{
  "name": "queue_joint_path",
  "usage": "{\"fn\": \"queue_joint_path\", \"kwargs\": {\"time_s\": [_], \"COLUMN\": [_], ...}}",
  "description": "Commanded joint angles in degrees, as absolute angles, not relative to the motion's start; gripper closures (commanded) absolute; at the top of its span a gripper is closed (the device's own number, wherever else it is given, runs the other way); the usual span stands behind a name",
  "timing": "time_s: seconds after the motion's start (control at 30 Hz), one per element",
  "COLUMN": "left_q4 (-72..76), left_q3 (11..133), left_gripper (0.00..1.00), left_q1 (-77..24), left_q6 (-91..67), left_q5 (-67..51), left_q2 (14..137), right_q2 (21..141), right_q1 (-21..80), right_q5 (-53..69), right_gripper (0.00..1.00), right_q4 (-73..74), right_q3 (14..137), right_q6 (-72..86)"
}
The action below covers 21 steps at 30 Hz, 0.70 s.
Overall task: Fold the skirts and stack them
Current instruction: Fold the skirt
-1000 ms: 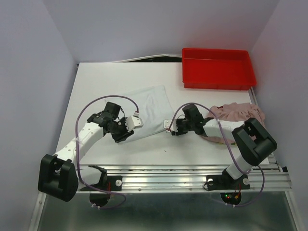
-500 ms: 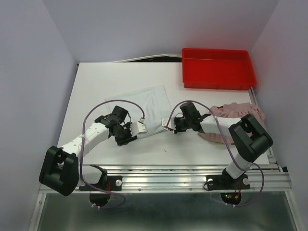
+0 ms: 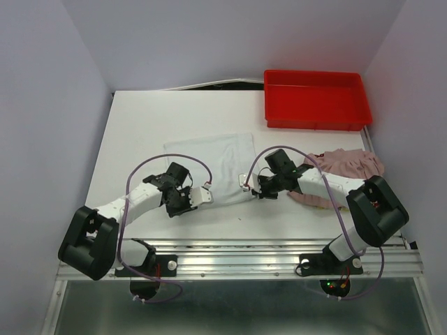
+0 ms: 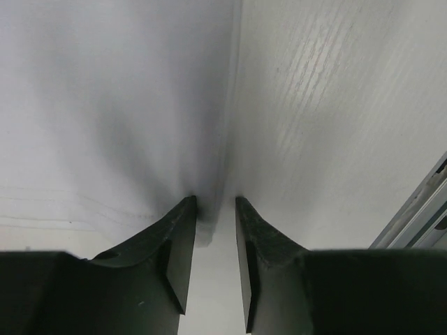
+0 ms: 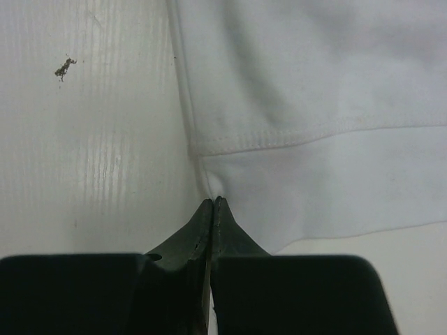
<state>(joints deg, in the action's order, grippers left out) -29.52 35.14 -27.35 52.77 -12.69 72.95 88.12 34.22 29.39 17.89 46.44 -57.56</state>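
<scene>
The pale grey-white skirt [image 3: 213,162] lies flat at the table's middle. My left gripper [image 3: 200,196] is at its near left corner; in the left wrist view the jaws [image 4: 213,202] stand narrowly apart with the cloth edge [image 4: 105,105] between them. My right gripper [image 3: 247,185] is at the near right corner; its jaws [image 5: 213,201] are closed on the skirt's hem [image 5: 314,105]. The dusty pink skirt [image 3: 343,166] lies bunched at the right, partly under my right arm.
A red plastic tray [image 3: 316,98] stands at the back right. The table's front rail [image 3: 265,248] runs just below both grippers. A small dark speck [image 5: 66,67] lies on the table in front of the hem.
My left gripper has moved toward the near edge, and the white skirt has turned with it to lie squarer. My right gripper has shifted only slightly.
</scene>
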Motion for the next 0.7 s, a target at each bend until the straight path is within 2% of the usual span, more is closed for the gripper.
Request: {"fn": "queue_joint_path", "kwargs": {"time_s": [0.0,0.03,0.1,0.13,0.2,0.5,0.67], "left_q4": [-26.54,-26.46,-27.33,-27.94,-30.23,-40.95,-44.37], "left_q3": [32.26,31.82,31.99,32.25,33.39,45.07,48.68], "left_gripper": [0.71,0.80,0.88,0.94,1.00,1.00,1.00], "left_q1": [-27.60,-27.60,-27.51,-27.60,-27.51,-27.60,-27.60], "left_q6": [54.84,55.02,55.46,55.55,55.81,53.62,51.07], "left_q5": [-8.27,-8.09,-8.70,-9.22,-11.59,-19.33,-19.69], "left_q2": [75.93,76.11,74.98,74.19,71.38,66.10,62.24], "right_q2": [86.22,86.31,86.31,86.13,85.17,79.38,75.69], "right_q1": [34.54,34.54,34.54,34.54,34.54,34.54,34.54], "right_q5": [30.59,30.41,29.71,29.62,29.62,30.59,31.46], "right_gripper": [0.99,0.99,0.99,0.99,0.99,0.99,0.99], "right_q4": [21.71,21.97,22.41,22.85,23.11,32.50,38.31], "right_q3": [47.90,47.90,48.25,48.43,48.60,52.29,54.93], "right_q6": [-56.87,-56.87,-56.78,-56.78,-56.34,-55.63,-53.45]}}
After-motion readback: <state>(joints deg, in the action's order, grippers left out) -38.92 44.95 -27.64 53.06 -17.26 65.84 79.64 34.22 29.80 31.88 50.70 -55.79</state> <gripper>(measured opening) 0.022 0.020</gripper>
